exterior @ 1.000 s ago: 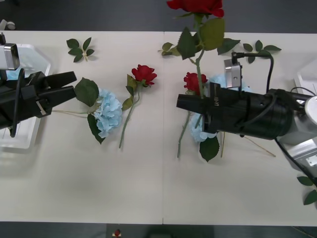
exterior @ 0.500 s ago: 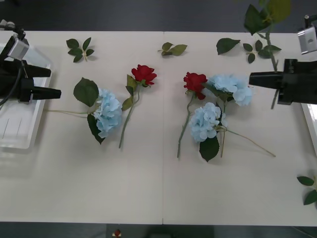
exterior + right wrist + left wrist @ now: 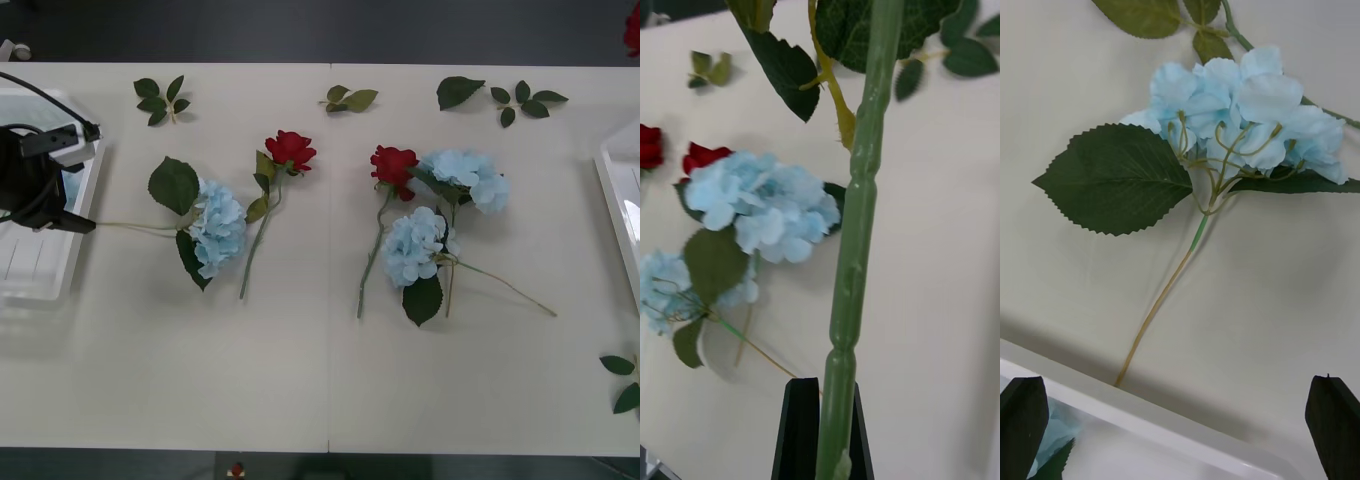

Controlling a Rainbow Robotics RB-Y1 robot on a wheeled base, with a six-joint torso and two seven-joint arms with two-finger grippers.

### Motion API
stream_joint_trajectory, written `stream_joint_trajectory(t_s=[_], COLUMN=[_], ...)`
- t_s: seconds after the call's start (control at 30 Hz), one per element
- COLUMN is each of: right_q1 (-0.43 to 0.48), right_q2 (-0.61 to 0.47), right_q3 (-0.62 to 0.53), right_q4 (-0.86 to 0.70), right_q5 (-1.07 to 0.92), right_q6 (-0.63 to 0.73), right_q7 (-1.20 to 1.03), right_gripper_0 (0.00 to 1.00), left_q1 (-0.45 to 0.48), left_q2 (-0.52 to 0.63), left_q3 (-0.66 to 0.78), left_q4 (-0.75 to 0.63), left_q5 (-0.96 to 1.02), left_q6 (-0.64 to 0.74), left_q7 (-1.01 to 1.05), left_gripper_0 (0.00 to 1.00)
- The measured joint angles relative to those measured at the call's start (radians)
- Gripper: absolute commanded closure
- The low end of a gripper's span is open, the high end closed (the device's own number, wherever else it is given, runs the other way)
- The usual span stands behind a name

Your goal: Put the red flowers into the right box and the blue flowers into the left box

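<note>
Between my right gripper's [image 3: 824,431] black fingers [image 3: 799,427] a thick green rose stem [image 3: 857,225] is pinched tight and stands up past its leaves; a sliver of red shows at the far right corner of the tabletop [image 3: 320,380]. Below that gripper lie two blue flowers [image 3: 440,215] with a red rose [image 3: 394,166] touching them, right of the tabletop's middle. Another red rose [image 3: 290,150] lies left of the middle, just beside a third blue flower [image 3: 218,226] whose thin stem reaches toward the left edge. My left gripper [image 3: 1180,420] hangs spread wide over the left box [image 3: 40,270] at that left edge, its fingertips holding nothing, a bit of blue inside the box beneath it. At the right edge sits the white rim of the right box [image 3: 612,215]. Loose leaf sprigs [image 3: 160,98] lie along the far edge.
</note>
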Motion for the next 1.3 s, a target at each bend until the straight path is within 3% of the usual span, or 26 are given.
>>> stream_joint_trajectory(t_s=[0.17,0.37,1.3], right_q1=[0.000,0.000,0.000], right_q2=[-0.016,-0.015,0.132], right_q3=[0.000,0.000,0.000], right_q4=[0.078,0.164,0.291], right_q5=[0.162,0.332,0.664], right_q6=[0.061,0.070,-0.152], right_q7=[-0.160,-0.176,-0.176], right_gripper_0=[1.00,1.00,1.00], left_q1=[0.000,0.000,-0.007], left_q2=[-0.008,-0.091,-0.338], left_q3=[-0.107,-0.100,-0.088], left_q4=[0.000,0.042,0.182], left_q5=[-0.079,-0.150,-0.323], left_q6=[-0.083,-0.106,-0.192], left_q7=[0.000,0.000,0.000], left_gripper_0=[0.00,0.00,0.00])
